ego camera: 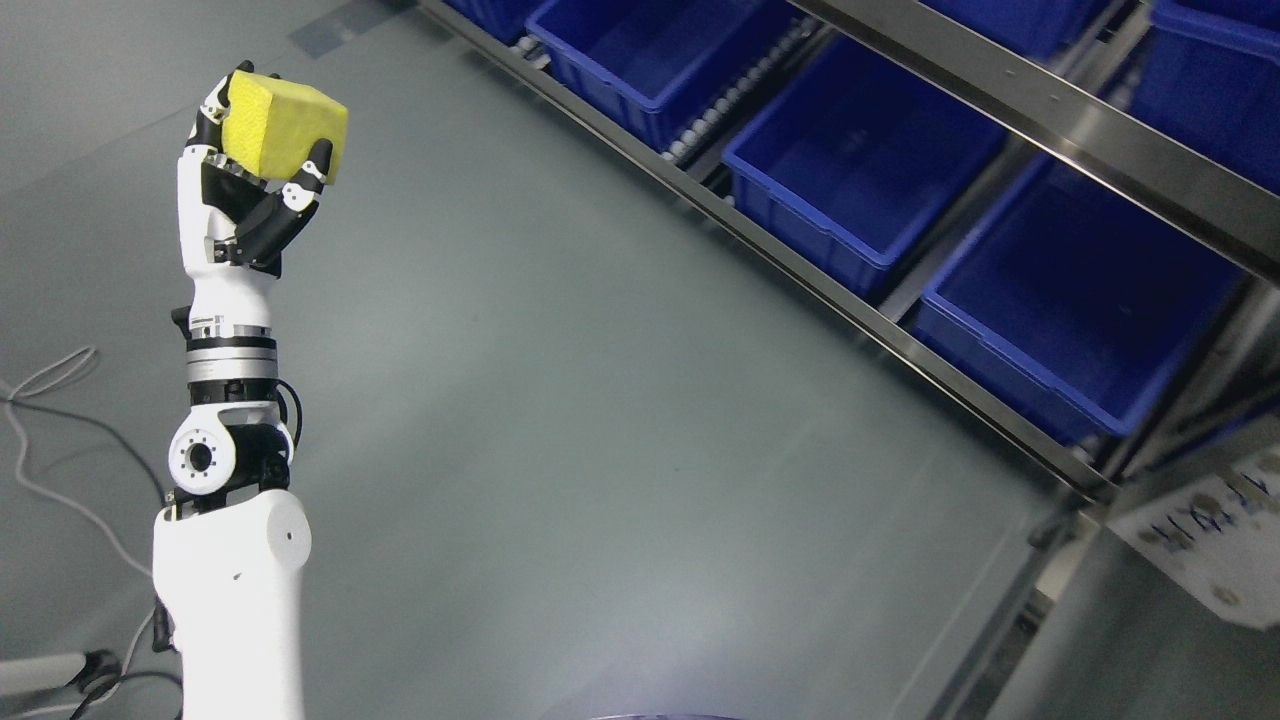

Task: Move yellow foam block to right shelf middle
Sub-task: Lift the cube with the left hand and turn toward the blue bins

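Head view is showing the left hand (pixel 250 185) raised over grey floor (pixel 560 420), fingers gripping the yellow foam block (pixel 285 125), well apart from the metal shelf (pixel 1010 90) holding blue bins (pixel 860 165) at right; dark markings on a white panel (pixel 1205 535) are staying unreadable.

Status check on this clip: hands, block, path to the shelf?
Left hand shut on yellow foam block, raised over bare floor. Right hand not in view. Shelf with blue bins off to the right; nothing between.
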Tool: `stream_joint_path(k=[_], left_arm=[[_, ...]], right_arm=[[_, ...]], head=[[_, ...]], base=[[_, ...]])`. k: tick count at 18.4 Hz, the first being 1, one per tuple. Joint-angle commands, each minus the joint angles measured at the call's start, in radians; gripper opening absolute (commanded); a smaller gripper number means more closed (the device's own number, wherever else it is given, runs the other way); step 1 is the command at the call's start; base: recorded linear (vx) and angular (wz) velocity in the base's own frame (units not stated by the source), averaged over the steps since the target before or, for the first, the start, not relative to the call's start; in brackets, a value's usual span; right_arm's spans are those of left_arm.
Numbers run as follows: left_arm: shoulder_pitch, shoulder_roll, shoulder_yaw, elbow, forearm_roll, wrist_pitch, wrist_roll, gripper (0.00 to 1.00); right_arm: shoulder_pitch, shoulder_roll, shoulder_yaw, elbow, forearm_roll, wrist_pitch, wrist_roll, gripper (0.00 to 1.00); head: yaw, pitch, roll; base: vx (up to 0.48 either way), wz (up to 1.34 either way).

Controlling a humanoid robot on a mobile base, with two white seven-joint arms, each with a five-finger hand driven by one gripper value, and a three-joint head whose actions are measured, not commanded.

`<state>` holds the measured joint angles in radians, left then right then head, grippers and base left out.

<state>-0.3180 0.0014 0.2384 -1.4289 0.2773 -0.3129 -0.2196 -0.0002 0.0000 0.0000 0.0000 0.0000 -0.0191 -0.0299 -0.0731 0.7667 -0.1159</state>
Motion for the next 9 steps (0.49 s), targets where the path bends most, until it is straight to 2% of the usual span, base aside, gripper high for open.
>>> stream_joint_path(k=[1, 6, 9], left_arm=[[0.040, 0.016, 0.124, -0.096, 0.005, -0.003, 0.000, 0.27], [0.040, 0.016, 0.121, -0.104, 0.005, -0.003, 0.000, 0.27], [0.040, 0.016, 0.122, -0.105, 0.005, -0.003, -0.001, 0.27]], right_arm=[[0.023, -0.017, -0.012, -0.017, 0.003, -0.001, 0.001, 1.00], [0.025, -0.017, -0.012, -0.017, 0.003, -0.001, 0.001, 1.00], [0.025, -0.017, -0.012, -0.017, 0.003, -0.001, 0.001, 1.00]], head=[[0.0000, 0.000, 0.000], [0.0000, 0.000, 0.000], [0.0000, 0.000, 0.000]], base=[[0.210, 0.84], [0.227, 0.68], [0.306, 0.20]])
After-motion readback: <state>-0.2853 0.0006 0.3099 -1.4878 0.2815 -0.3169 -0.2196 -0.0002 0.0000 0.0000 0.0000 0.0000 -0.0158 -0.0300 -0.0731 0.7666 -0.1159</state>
